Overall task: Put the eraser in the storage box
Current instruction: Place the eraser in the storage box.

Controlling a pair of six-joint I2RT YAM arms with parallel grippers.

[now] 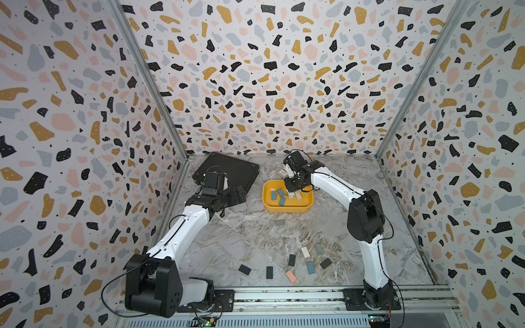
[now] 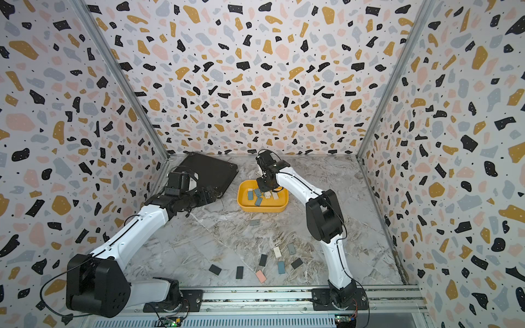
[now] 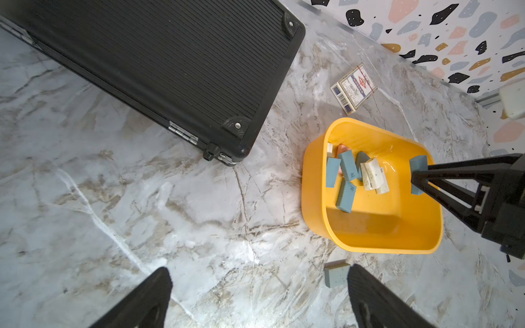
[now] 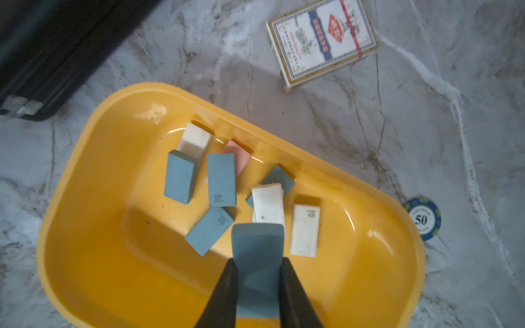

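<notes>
The right pincer (image 4: 258,265) pinches a blue eraser (image 4: 257,244) on its two long sides and holds it over the storage box (image 4: 85,215), inside the rim. Several more erasers (image 4: 221,179), blue, white and pink, lie on the box's floor. The left pincer (image 3: 258,271) is spread wide and holds nothing. It hangs over the desk (image 3: 142,213) beside the box, on the side of the black case (image 3: 156,71). One grey eraser (image 3: 336,274) lies just outside the box.

terrazzo-print walls (image 1: 255,71), grey marble floor (image 1: 241,241)
</notes>
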